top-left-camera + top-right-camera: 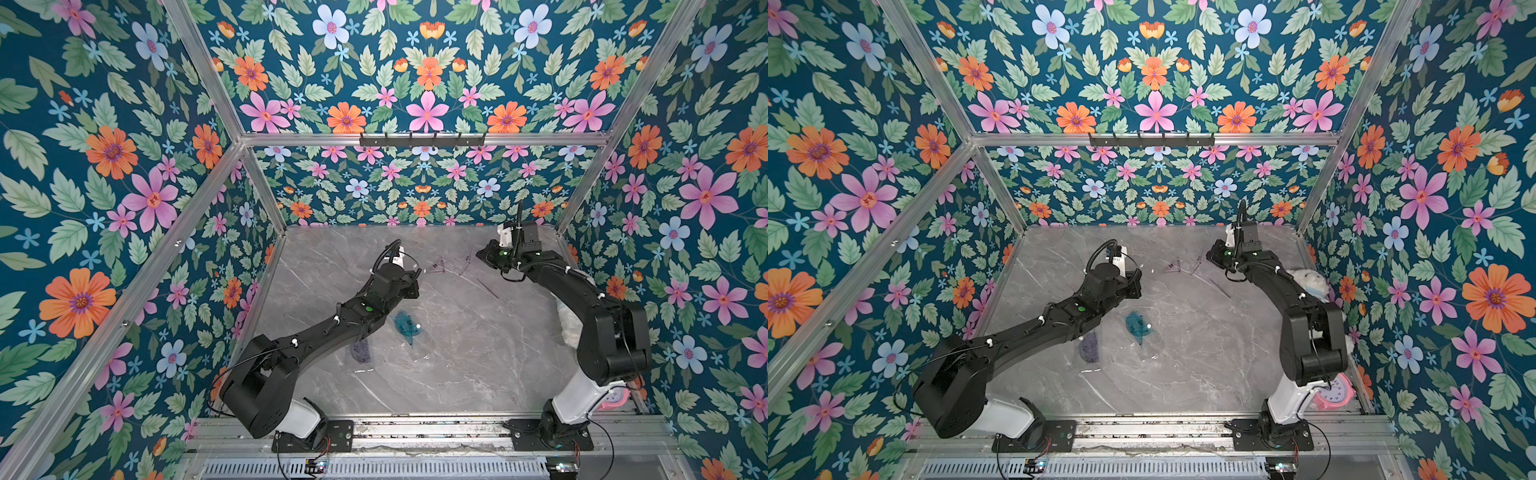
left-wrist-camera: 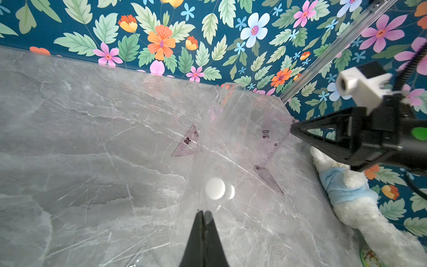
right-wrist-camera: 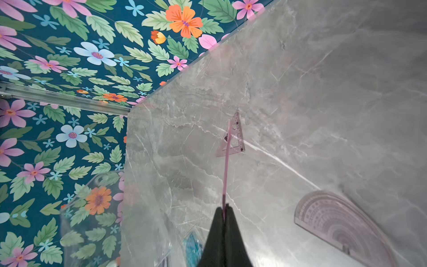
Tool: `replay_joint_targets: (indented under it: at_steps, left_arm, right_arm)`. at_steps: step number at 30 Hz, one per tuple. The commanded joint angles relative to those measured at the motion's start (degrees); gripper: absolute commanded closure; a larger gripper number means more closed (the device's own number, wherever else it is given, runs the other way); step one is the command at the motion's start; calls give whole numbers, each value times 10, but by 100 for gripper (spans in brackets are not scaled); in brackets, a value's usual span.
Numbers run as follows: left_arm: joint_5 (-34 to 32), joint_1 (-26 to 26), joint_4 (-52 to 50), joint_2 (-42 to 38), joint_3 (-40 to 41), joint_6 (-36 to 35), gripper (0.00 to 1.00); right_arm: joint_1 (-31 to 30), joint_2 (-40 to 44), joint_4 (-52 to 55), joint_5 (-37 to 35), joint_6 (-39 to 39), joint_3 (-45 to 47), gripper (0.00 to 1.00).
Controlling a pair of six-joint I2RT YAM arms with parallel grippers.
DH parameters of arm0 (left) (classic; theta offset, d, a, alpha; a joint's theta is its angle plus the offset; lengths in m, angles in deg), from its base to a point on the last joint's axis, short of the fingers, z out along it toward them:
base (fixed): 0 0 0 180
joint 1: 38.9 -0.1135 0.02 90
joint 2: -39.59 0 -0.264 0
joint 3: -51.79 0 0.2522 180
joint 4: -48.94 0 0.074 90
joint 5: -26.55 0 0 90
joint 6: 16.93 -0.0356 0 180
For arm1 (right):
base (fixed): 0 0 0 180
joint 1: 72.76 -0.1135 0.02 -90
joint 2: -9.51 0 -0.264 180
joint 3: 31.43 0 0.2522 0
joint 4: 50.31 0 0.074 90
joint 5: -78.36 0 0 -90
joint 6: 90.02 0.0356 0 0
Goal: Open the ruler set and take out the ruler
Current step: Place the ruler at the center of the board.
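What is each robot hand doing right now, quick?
Left hand: closed, holding the clear pouch.
Right hand: closed, holding the pink ruler.

Both top views are bright and evenly lit: the arms cast only faint, soft shadows on the surface (image 1: 457, 374), a pale sheen lies toward 6 o'clock, and the wide lens stretches the flowered walls (image 1: 83, 208) at the picture edges. In the left wrist view the left hand (image 2: 203, 211) is a dark, unsharp wedge at 6 o'clock, the clear pouch (image 2: 233, 138) veils the middle with milky reflections, and the plush toy (image 2: 360, 208) at 4 o'clock is blurred. In the right wrist view the right hand (image 3: 224, 205) is equally dark and soft at 6 o'clock, the pink ruler (image 3: 227, 161) loses sharpness toward it, the protractor (image 3: 342, 226) at 4 o'clock is smeared, and glare whitens the surface at 5 o'clock.
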Motion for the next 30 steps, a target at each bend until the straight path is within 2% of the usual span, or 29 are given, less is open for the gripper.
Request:
replay_joint_targets:
  at_steps: [1,16,24,27,30]
  left_arm:
    - [-10,0,0,-7,-2,-4,100]
    - [-11,-3,-17,0,-13,-10,100]
    - [-12,-4,-28,5,-23,-17,100]
    - [-9,-3,-28,8,-25,-14,100]
    - [-6,-4,-27,11,-27,-13,100]
  right_arm:
    - [2,-25,5,17,-8,-27,100]
    - [38,-218,33,78,-16,-177,100]
    - [52,-275,20,108,4,-204,100]
    - [52,-285,22,111,5,-208,95]
    - [52,-284,24,103,0,-203,75]
